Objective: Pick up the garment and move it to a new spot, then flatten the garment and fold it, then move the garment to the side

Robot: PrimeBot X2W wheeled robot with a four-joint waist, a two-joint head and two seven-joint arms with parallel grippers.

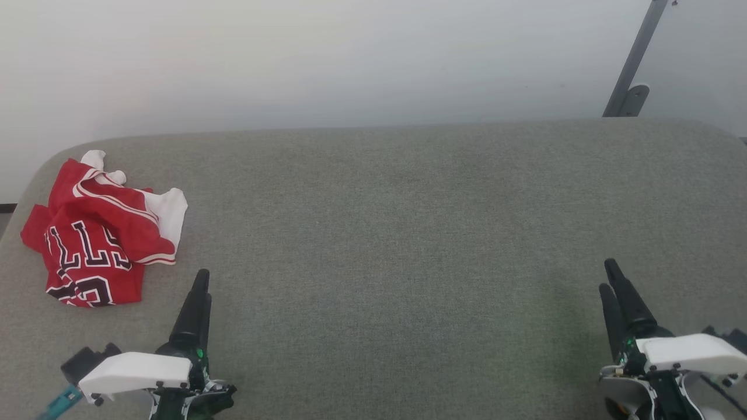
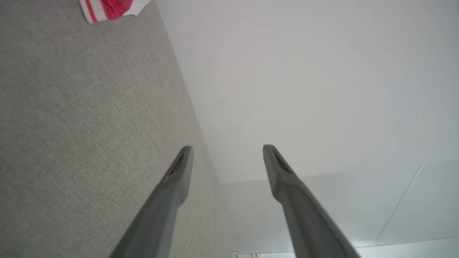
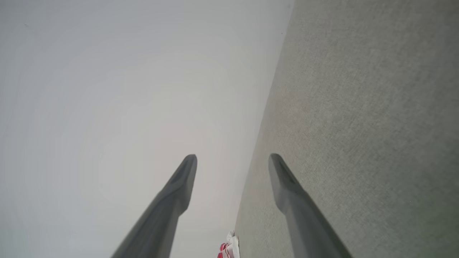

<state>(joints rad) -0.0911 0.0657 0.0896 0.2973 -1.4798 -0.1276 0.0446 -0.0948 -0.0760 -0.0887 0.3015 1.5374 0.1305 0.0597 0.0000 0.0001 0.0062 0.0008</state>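
Note:
The garment [image 1: 99,233], a red shirt with white sleeves, striped trim and black lettering, lies crumpled at the far left of the grey cushioned surface [image 1: 397,233]. A corner of the garment [image 2: 111,9] shows at the top of the left wrist view, and a small bit of the garment [image 3: 229,249] at the bottom of the right wrist view. My left gripper [image 1: 201,286] hovers low at the front left, just right of and nearer than the shirt, open and holding nothing [image 2: 227,150]. My right gripper [image 1: 610,277] is at the front right, open and empty [image 3: 233,159].
A pale wall [image 1: 327,58] runs behind the surface's far edge. A grey metal bracket [image 1: 633,64] leans against the wall at the back right. The surface's rounded left corner lies just beyond the shirt.

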